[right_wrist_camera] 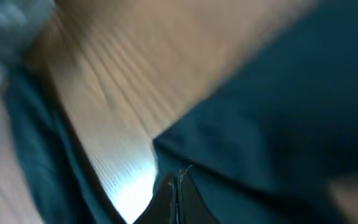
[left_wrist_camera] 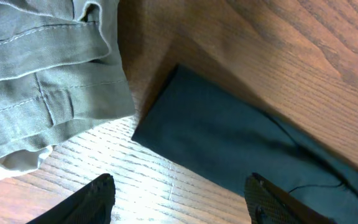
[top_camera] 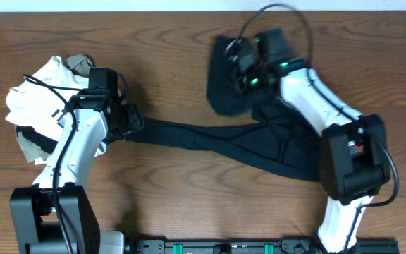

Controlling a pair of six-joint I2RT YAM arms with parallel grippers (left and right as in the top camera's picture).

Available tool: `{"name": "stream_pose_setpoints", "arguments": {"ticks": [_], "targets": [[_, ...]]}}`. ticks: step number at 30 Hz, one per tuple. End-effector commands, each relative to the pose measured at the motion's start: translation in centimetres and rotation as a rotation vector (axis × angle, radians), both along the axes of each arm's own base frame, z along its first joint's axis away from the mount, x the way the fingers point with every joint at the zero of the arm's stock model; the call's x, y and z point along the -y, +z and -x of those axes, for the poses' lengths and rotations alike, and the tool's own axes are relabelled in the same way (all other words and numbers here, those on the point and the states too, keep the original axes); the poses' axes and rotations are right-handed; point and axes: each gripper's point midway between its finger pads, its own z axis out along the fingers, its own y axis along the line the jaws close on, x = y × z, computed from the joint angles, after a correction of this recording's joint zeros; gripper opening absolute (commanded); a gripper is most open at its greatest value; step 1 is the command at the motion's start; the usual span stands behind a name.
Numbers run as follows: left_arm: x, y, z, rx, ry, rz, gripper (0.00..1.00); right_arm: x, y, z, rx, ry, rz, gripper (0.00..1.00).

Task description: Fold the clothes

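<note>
A dark teal garment (top_camera: 259,144) lies stretched across the table, one long end reaching left. My left gripper (top_camera: 129,121) is open and empty above that left end (left_wrist_camera: 229,149), its fingertips (left_wrist_camera: 179,196) spread over bare wood and cloth. My right gripper (top_camera: 244,70) is shut on a fold of the same garment (right_wrist_camera: 272,106) and holds it lifted at the back middle; its closed fingers (right_wrist_camera: 176,193) pinch the cloth edge.
A pile of white and olive clothes (top_camera: 41,99) lies at the left, under and behind my left arm. The olive cloth (left_wrist_camera: 42,74) fills the upper left of the left wrist view. The table's far edge is close behind the right gripper.
</note>
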Motion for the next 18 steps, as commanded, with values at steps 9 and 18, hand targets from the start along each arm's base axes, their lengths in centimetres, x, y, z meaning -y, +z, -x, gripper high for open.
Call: {"name": "stream_pose_setpoints", "arguments": {"ticks": [9, 18], "targets": [[1.7, 0.7, -1.9, 0.087, -0.057, 0.082, 0.7, 20.1, -1.6, 0.2, -0.137, -0.755, 0.527, 0.1], [7.9, 3.1, -5.7, 0.303, -0.284, 0.164, 0.83, 23.2, -3.5, 8.1, -0.549, -0.801, 0.488, 0.08]]}}
